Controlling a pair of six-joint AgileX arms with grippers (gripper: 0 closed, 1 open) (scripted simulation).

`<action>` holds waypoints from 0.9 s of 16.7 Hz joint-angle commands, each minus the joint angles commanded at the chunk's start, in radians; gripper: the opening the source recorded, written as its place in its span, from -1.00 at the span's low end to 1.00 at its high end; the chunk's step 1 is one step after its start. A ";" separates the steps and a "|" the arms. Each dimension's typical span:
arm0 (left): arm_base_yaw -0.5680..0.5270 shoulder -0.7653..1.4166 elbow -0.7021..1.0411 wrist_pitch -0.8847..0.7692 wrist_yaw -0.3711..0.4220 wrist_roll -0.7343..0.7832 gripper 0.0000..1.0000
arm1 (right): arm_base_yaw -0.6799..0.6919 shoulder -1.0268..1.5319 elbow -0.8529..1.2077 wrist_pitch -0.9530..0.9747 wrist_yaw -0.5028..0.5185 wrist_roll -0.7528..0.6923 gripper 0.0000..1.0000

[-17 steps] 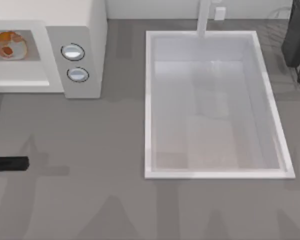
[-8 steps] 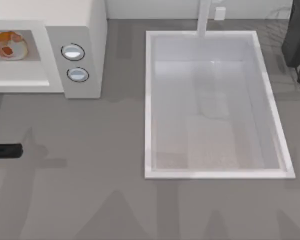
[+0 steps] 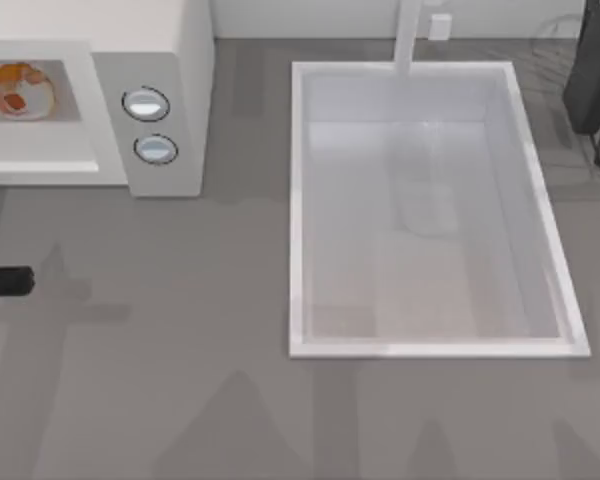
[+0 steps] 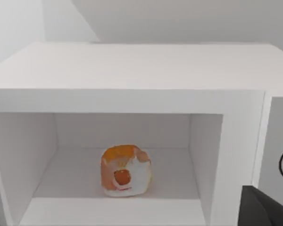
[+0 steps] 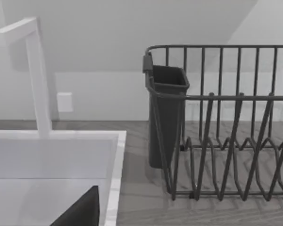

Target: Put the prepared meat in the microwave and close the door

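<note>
Your left hand [image 3: 5, 282] sits at the far left edge of the table in the top view, a dark stub lying level, in front of the microwave [image 3: 150, 60] and apart from it; you cannot tell from these pictures whether its fingers are spread or pressed together, and nothing can be seen held in it. From its wrist camera you look straight into the open cavity, where the prepared meat [image 4: 126, 170] rests on the cavity floor, roughly central and clear of the side walls and the front lip. So the loading looks done and the door is what remains, yet the door itself cannot be made out here, so you would be reaching for something you have not located. The risk is swinging the left arm wide to find it and clipping the microwave's front frame or the knobs [image 3: 146, 103] on the panel beside the cavity, or pushing the door at an angle so it stops short of shut. A hard shove could also jolt the meat forward. Your right hand [image 5: 80, 211] is parked at the far right, back from the sink [image 3: 295, 200] and the dish rack [image 5: 226, 122], a dark corner in its own wrist view, its fingers impossible to judge.
</note>
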 joint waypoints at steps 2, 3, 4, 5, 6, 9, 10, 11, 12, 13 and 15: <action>0.032 0.032 0.033 -0.030 0.032 0.032 -1.00 | 0.000 0.000 0.000 0.000 0.000 0.000 1.00; 0.063 0.064 0.065 -0.058 0.063 0.063 -1.00 | 0.000 0.000 0.000 0.000 0.000 0.000 1.00; 0.105 0.106 0.107 -0.095 0.104 0.104 -1.00 | 0.000 0.000 0.000 0.000 0.000 0.000 1.00; 0.158 0.156 0.160 -0.140 0.152 0.155 -1.00 | 0.000 0.000 0.000 0.000 0.000 0.000 1.00; 0.219 0.216 0.221 -0.193 0.207 0.211 -1.00 | 0.000 0.000 0.000 0.000 0.000 0.000 1.00; 0.447 0.437 0.449 -0.394 0.381 0.397 -1.00 | 0.000 0.000 0.000 0.000 0.000 0.000 1.00; 0.532 0.519 0.533 -0.471 0.435 0.457 -1.00 | 0.000 0.000 0.000 0.000 0.000 0.000 1.00; 0.618 0.603 0.617 -0.551 0.486 0.516 -1.00 | 0.000 0.000 0.000 0.000 0.000 0.000 1.00; 0.704 0.688 0.703 -0.633 0.534 0.572 -1.00 | 0.000 0.000 0.000 0.000 0.000 0.000 1.00; 0.785 0.771 0.786 -0.715 0.577 0.625 -1.00 | 0.000 0.000 0.000 0.000 0.000 0.000 1.00; 0.928 0.915 0.936 -0.871 0.649 0.720 -1.00 | 0.000 0.000 0.000 0.000 0.000 0.000 1.00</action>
